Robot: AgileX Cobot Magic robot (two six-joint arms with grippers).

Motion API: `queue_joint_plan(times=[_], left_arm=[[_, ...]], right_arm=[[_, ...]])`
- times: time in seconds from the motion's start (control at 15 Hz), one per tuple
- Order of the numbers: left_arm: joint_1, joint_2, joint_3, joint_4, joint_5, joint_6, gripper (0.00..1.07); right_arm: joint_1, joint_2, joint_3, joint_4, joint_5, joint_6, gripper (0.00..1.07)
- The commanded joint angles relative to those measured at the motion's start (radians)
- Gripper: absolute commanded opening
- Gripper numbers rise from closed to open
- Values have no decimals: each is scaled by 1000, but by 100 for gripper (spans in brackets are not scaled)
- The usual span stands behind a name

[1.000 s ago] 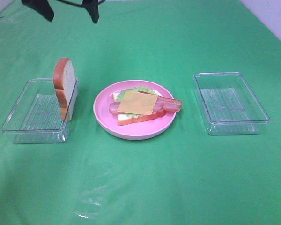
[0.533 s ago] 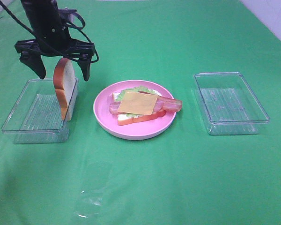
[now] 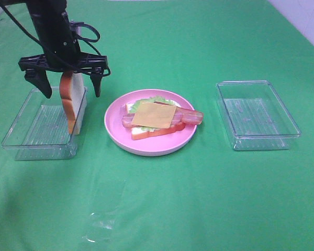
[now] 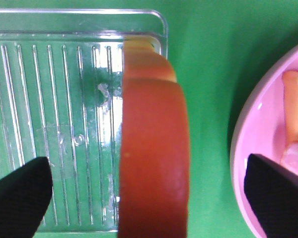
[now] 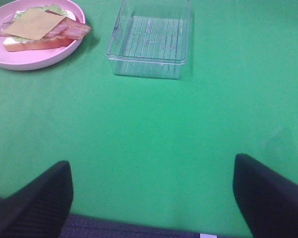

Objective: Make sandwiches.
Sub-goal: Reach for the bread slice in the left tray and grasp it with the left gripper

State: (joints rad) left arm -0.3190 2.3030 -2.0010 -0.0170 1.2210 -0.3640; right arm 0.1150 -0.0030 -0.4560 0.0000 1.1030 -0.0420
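Jaws of the left gripper [image 3: 69, 87] stand wide open astride the upright bread slice [image 3: 72, 99], lower than a second ago, when only the tips showed at the frame's top. The slice leans on the left tray [image 3: 26, 133] wall. Right gripper [image 5: 151, 191] jaws open above bare surface [image 3: 199, 198]. Open-faced sandwich [image 3: 156, 119] unmoved on pink plate [image 3: 115, 130].
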Motion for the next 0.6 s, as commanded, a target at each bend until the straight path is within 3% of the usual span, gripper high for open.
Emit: queue_joint_plan(times=[0.07,0.13,0.2,0.33,0.4,0.6], left_arm=[[3,2,8,-3,82,-9,84],[3,2,8,-3,82,-9,73],[3,2,8,-3,83,-9,47],[3,2,8,-3,91,-26,22],[3,2,8,-3,91,-31,15],[3,1,7,-3,98,-32,14]], right_arm=[[-7,-33,5,0,-6,1,85],[-7,-33,5,0,-6,1,85],[-7,-33,5,0,-6,1,85],[-7,-33,5,0,-6,1,85],[-7,-33,5,0,-6,1,85],[-7,-33,5,0,-6,1,85]])
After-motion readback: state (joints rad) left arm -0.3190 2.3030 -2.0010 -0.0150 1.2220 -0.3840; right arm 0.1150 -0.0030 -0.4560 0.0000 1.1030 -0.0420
